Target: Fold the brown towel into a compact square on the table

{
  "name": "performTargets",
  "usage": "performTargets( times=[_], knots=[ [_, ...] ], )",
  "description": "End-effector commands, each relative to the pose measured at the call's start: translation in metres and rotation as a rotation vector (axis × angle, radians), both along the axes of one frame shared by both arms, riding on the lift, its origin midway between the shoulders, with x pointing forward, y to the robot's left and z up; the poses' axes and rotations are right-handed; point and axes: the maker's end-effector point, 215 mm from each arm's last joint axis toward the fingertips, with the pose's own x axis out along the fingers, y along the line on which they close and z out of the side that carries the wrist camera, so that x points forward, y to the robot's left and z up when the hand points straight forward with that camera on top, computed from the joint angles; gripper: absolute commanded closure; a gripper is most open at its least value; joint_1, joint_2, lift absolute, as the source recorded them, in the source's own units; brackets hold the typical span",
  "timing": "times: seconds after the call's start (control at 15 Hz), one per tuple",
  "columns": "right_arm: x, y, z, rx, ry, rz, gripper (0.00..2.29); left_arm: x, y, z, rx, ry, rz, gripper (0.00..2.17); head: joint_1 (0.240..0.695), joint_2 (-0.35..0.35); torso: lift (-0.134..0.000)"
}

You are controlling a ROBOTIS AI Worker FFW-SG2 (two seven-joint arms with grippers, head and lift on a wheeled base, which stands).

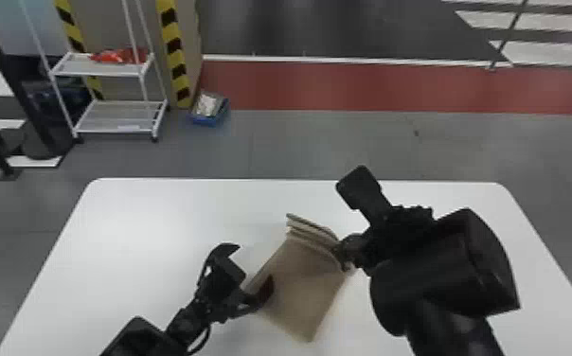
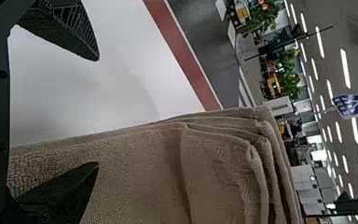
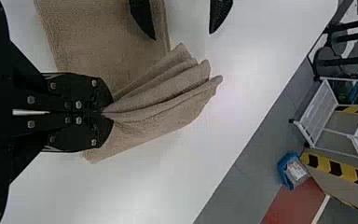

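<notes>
The brown towel (image 1: 306, 289) lies folded in several layers near the middle of the white table, turned at a slant. At its right corner is my right gripper (image 1: 345, 253); in the right wrist view the right gripper (image 3: 105, 113) is shut on the gathered layers, which fan out from its tips. My left gripper (image 1: 247, 284) is at the towel's left edge. From the left wrist, the left gripper (image 2: 98, 114) stands open, one finger over the towel (image 2: 140, 172) and the other beyond its edge, above bare table.
The white table (image 1: 157, 227) extends around the towel, its far edge beyond both grippers. Past it on the floor stand a white shelf cart (image 1: 114, 116) and a blue box (image 1: 209, 109), with striped posts beside them.
</notes>
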Motion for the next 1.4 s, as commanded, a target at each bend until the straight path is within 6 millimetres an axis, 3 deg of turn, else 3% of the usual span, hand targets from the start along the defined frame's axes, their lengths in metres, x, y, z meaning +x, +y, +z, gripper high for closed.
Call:
performTargets(
  times=[0.0,0.4,0.6,0.67,0.73,0.8,1.07,1.13,1.2,1.33],
  knots=[
    [0.007,-0.006,0.004,0.005,-0.008,-0.014,1.33,-0.002,0.005,-0.002,0.005,0.003,0.005,0.08,0.695,-0.052,0.000],
    [0.010,-0.007,0.001,0.008,-0.003,-0.018,1.33,-0.004,0.032,-0.003,0.026,0.004,0.037,0.08,0.695,-0.039,0.000],
    [0.011,-0.009,0.002,0.010,-0.003,-0.021,1.33,-0.004,0.044,-0.002,0.030,-0.002,0.050,0.28,0.695,-0.026,0.000],
    [0.011,-0.010,0.001,0.009,-0.002,-0.023,1.33,-0.007,0.045,0.000,0.030,-0.007,0.048,0.44,0.695,-0.024,0.000],
    [0.012,-0.012,0.001,0.010,-0.003,-0.027,1.33,-0.013,0.045,0.007,0.023,-0.024,0.036,0.81,0.695,-0.020,0.000],
    [0.014,-0.015,0.002,0.009,-0.007,-0.031,1.33,-0.018,0.046,0.017,0.009,-0.038,0.032,1.03,0.695,-0.018,0.000],
    [0.024,-0.026,0.000,-0.007,-0.009,-0.058,1.33,-0.042,0.061,0.027,-0.001,-0.023,-0.020,1.10,0.695,-0.023,0.000],
    [0.025,-0.026,-0.001,-0.008,-0.008,-0.058,1.33,-0.046,0.058,0.023,0.005,-0.009,-0.042,1.31,0.695,-0.022,0.000],
    [0.025,-0.026,-0.001,-0.009,-0.007,-0.061,1.33,-0.046,0.058,0.023,0.001,-0.006,-0.038,1.73,0.695,-0.020,0.000],
    [0.026,-0.028,-0.001,-0.011,-0.007,-0.064,1.33,-0.049,0.053,0.021,0.002,0.002,-0.055,1.76,0.695,-0.020,0.000]
  ],
)
